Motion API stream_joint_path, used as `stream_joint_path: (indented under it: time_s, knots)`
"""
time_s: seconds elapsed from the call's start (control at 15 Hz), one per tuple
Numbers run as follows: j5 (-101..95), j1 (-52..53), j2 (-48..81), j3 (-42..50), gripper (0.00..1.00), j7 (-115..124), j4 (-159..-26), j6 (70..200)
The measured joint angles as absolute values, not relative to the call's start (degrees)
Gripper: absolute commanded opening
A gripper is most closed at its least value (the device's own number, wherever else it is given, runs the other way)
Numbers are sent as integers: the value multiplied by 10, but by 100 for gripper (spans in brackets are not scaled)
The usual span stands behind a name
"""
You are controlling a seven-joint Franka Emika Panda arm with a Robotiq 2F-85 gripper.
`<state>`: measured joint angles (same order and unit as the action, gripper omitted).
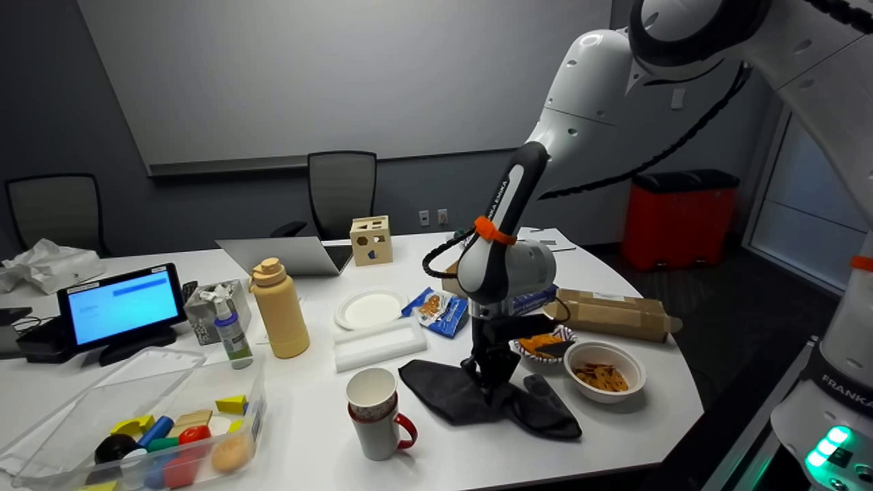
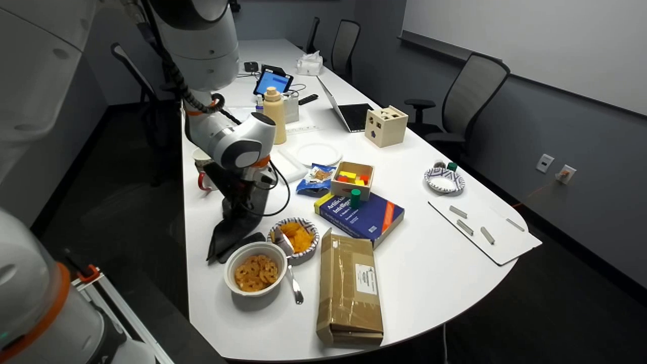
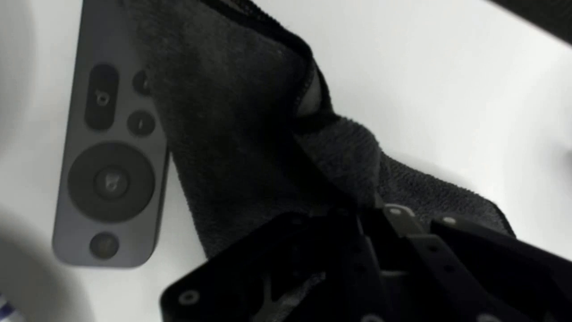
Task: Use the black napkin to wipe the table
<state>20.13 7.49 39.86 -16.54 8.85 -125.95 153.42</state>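
Wrist view: your gripper (image 3: pixel 373 210) is narrow, clamped on a bunched fold of the black napkin (image 3: pixel 232 134), w/ the rest of the cloth spread past it over the white table (image 3: pixel 429 89). A grey remote (image 3: pixel 111 179) lies on the L side of the frame; the napkin overlaps its edge nr the top. In an exterior view, your arm (image 1: pixel 580 102) reaches down to the napkin, which lies on the table btwn the red-handled mug (image 1: pixel 375 436) and the white bowl (image 1: pixel 614 394) of brown snacks (image 1: pixel 600 377); cloth extends to both sides of the gripper. You've also got a patterned cup (image 1: pixel 372 392) stacked in that mug, plus a tan bottle (image 1: pixel 279 314), a spray bottle (image 1: pixel 235 341) and a clear bin (image 1: pixel 184 385) w/ toy blocks (image 1: pixel 158 431). In an exterior view, you see the napkin gathered below the gripper, nr the table's edge and just beside the white bowl; the gripper's tips are hard to make out here. By that bowl sits a patterned bowl (image 2: pixel 312 227) w/ orange chips (image 2: pixel 294 236); a silver utensil (image 2: pixel 295 287) lies btwn the white bowl and a cardboard box (image 2: pixel 349 298). Past the box, a blue book (image 2: pixel 361 222) has a green cylinder (image 2: pixel 355 198) standing on it.
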Motion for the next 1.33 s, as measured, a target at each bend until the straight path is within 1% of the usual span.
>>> stream_joint_path:
  time_s: [0.27,0.47,0.73,1.07,1.33]
  knots:
    - [223,73,395,-220,2,73,-1264,1492]
    - [232,76,396,-241,2,59,-1264,1500]
    - [230,84,399,-231,2,42,-1262,1575]
    - [210,85,406,-190,2,36,-1259,1696]
    - [202,77,409,-166,2,38,-1258,1757]
